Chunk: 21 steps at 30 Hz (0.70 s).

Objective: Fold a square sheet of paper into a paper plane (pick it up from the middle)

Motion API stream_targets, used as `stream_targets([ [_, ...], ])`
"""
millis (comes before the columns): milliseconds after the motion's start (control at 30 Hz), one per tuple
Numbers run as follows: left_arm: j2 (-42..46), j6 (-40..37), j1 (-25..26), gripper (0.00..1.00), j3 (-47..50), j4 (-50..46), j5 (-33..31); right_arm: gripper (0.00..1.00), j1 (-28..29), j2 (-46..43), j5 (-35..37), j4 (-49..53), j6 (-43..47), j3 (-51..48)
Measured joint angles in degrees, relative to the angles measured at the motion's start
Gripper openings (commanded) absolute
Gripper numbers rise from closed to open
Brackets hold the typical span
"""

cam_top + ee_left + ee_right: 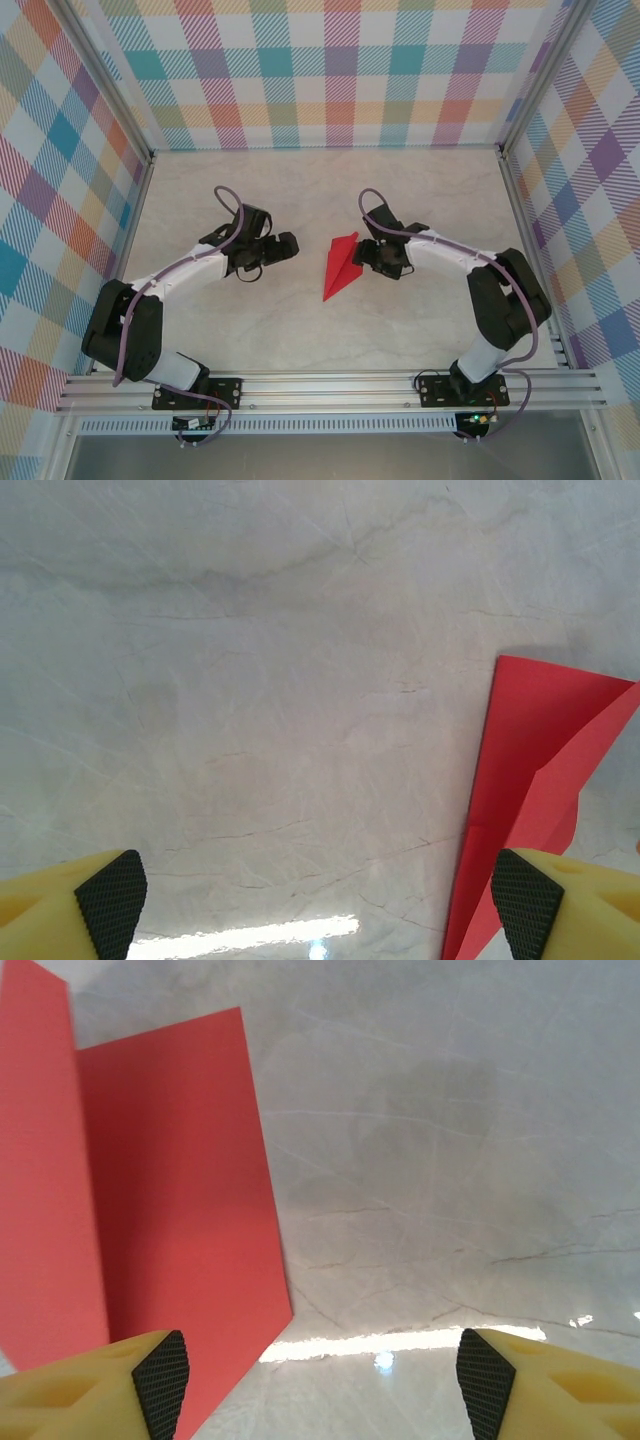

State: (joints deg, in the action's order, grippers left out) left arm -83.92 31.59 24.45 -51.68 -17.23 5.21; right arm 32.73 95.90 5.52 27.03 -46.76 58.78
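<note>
We see the left claw (pixel 318 905) spread wide, holding nothing, near the left side of the paper plane (pixel 530 740). The right claw (pixel 324 1380) is spread too and empty, just beside the plane's other side. The plane is bright red, a narrow creased dart lying mid-desk (pixel 250 330) between both claws, tip toward the near edge.

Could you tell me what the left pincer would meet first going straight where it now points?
Most likely the bare table: the left pincer stands open over it, and the paper plane lies aside, in line with one fingertip. Depth is unclear.
</note>
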Motion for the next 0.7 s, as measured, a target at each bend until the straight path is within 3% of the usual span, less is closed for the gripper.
stream_targets([
  [33,0.0,-0.2,-0.2,1.00,0.2,0.6,0.0,0.74,0.0,0.8,-0.2,0.1,-0.2,0.3],
  [233,0.0,-0.2,-1.4,1.00,1.5,2.5,0.0,0.74,0.0,5.0,-1.3,0.3,-0.9,3.1],
  [433,0.0,-0.2,-1.5,1.00,1.7,2.8,0.8,0.66,0.0,8.2,-3.0,0.4,-0.8,5.5],
  [700,0.0,-0.1,-1.7,1.00,1.7,3.8,2.0,0.65,0.0,3.1,-5.0,-2.6,0.8,3.7],
])
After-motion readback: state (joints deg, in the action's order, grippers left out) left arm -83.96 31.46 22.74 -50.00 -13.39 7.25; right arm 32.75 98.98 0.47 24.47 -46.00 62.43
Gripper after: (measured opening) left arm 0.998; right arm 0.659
